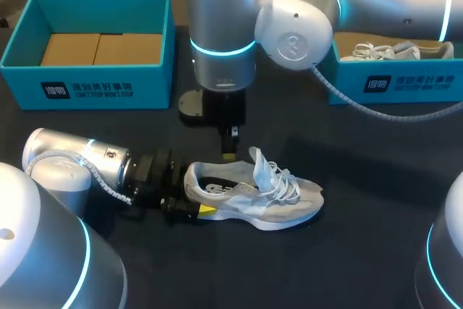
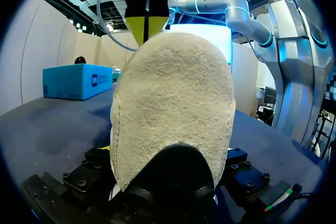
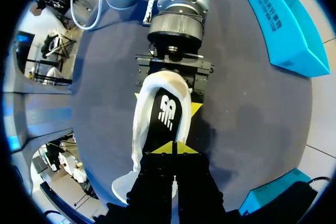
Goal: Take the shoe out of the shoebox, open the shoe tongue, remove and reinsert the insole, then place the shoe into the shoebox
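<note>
Head view: the dark table (image 1: pixel 362 236) has its widest bare stretch ahead of the shoe's toe and along the near edge on the right. At the far edge stand two teal boxes with straight walls. The left box (image 1: pixel 87 81) has flat brown cardboard (image 1: pixel 101 48) on its floor, and the right box (image 1: pixel 405 85) holds a second shoe (image 1: pixel 391 51). The gap between the boxes is filled by the right arm, which comes in from the far right.

The shoe (image 1: pixel 268 193) lies out of the boxes, mid-table and upright on its sole, toe pointing right. It is pale grey with a mesh-like upper, a thick light sole and loose white laces (image 1: pixel 278 179), and its tongue stands up. The left wrist view shows the heel (image 2: pixel 173 103) as rough beige suede, rounded at the top, with a black patch low down. Inside the shoe lies a smooth black insole (image 3: pixel 167 114) with a white mark.

The left gripper (image 1: pixel 192 204) lies low along the table behind the shoe and is clamped on the heel, a yellow tip on either side. The right gripper (image 1: pixel 230 151) hangs straight down over the shoe's opening, tips pressed together in the air above the insole. They do not pinch it.
</note>
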Robot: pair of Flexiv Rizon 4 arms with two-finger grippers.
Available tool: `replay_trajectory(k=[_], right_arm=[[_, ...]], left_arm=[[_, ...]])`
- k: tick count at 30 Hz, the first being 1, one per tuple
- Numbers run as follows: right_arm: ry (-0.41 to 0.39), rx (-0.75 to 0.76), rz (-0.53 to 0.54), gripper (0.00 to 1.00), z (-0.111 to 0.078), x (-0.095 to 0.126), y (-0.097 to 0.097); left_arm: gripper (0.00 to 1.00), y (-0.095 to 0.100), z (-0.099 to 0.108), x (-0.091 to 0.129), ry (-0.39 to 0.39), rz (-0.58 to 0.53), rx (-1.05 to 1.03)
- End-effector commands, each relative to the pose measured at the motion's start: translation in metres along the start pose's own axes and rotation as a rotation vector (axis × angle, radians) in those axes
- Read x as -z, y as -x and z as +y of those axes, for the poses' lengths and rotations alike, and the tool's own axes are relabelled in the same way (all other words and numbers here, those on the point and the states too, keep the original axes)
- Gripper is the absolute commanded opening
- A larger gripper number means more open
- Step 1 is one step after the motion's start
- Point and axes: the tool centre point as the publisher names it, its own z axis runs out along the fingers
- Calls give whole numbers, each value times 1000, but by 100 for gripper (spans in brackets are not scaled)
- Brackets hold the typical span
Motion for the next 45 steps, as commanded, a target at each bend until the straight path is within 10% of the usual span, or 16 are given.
replay_trajectory(k=[1,45], right_arm=[[-9,-4,-17,0,1,7,-8],[-76,-60,-170,0,21,-4,-51]], left_arm=[[0,0,2,-1,3,1,1],[0,0,2,-1,3,1,1]])
